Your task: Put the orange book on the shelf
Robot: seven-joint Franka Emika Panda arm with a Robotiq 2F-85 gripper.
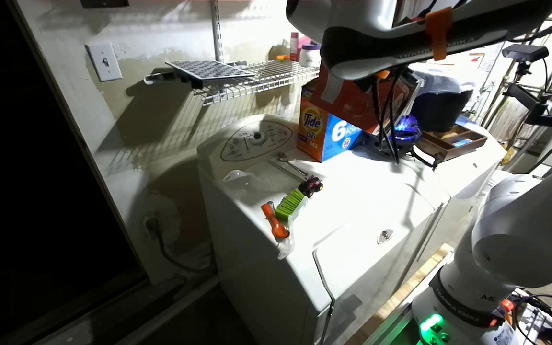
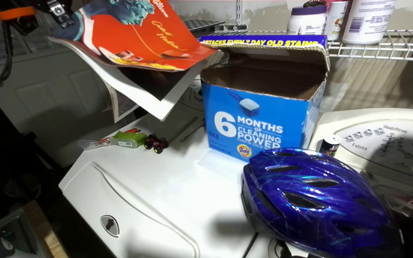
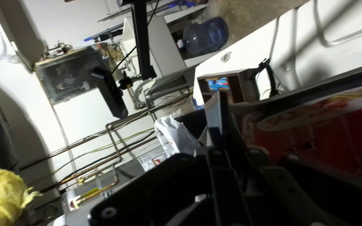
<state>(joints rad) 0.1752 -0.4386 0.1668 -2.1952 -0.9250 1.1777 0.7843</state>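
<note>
The orange book [image 2: 138, 39], a floppy magazine-like volume with a blue-green figure on its cover, hangs in the air above the white appliance top. Its loose pages droop open below the cover. In an exterior view the book [image 1: 338, 96] is partly covered by the arm and overlaps the carton. My gripper [image 3: 225, 116] is shut on one edge of it; the dim red cover [image 3: 313, 135] fills the right of the wrist view. The white wire shelf [image 1: 276, 76] runs along the wall behind, and part of the shelf [image 2: 403, 53] also shows behind the carton.
An open Tide carton [image 2: 260, 111] stands below and beside the book, in front of the shelf. A blue helmet [image 2: 317, 200] sits near it. Bottles [image 2: 307, 21] occupy the shelf; a dark patterned panel [image 1: 209, 70] lies at its end. A green brush [image 1: 289, 205] rests on the appliance.
</note>
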